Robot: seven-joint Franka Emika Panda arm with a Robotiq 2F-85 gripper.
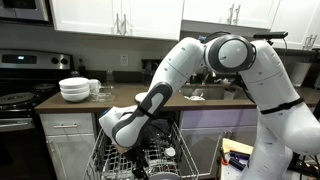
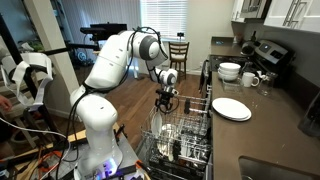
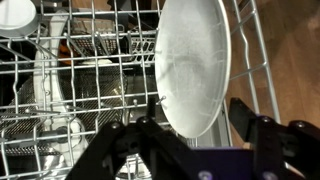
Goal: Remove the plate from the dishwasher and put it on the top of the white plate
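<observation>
Plate (image 3: pixel 190 65) stands on edge between the tines of the dishwasher rack (image 3: pixel 80 100). Gripper (image 3: pixel 188 135) fingers are apart, straddling its near rim, not yet clamped.

Risks: a shallow pinch could slip on the slick rim, and a crooked lift could snag the tines.

White plate (image 2: pixel 231 108) lies on the counter (image 2: pixel 280 125), right of the rack.
</observation>
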